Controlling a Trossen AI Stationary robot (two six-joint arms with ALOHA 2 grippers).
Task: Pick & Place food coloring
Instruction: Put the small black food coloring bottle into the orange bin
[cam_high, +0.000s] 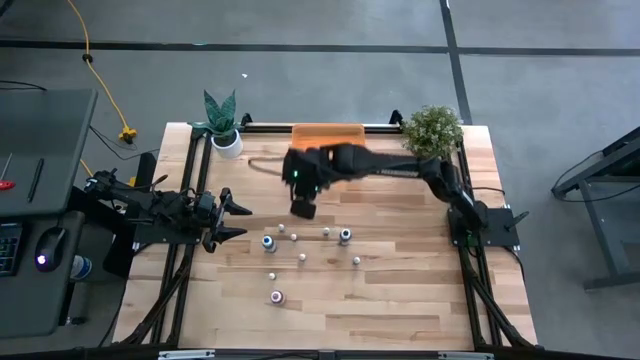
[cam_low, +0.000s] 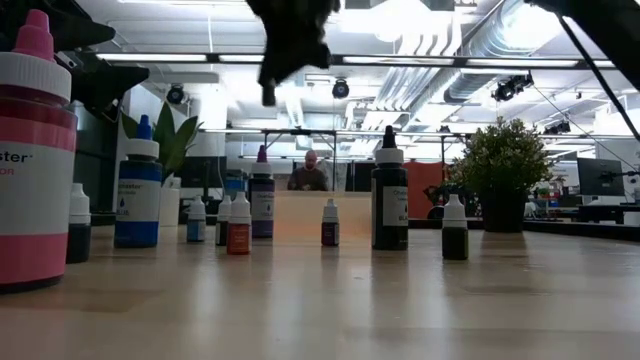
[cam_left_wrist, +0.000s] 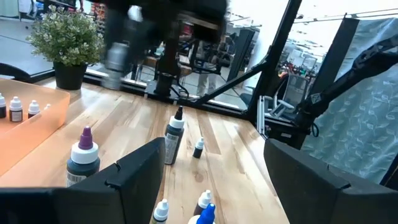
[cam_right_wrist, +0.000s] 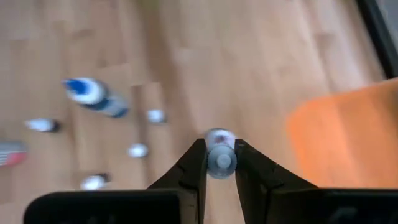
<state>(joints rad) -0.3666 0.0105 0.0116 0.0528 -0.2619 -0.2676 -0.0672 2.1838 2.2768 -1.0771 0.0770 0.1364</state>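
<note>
We see a grey floor (cam_high: 300, 70) crossed by dark lines — a yellow cable (cam_high: 100, 85) trails across it.

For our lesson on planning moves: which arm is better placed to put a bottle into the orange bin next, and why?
The right. Its gripper already clamps a small bottle above the table, near the orange bin. The left gripper waits open at the table's left edge.

Partial lettering "ster" with "on" beneath it on the white label of the large pink-capped bottle (cam_low: 33, 160), cut off at the picture's edge in the low view. Vertical print on the blue bottle (cam_low: 137, 190) and black bottle (cam_low: 390, 195), too small to read.
</note>
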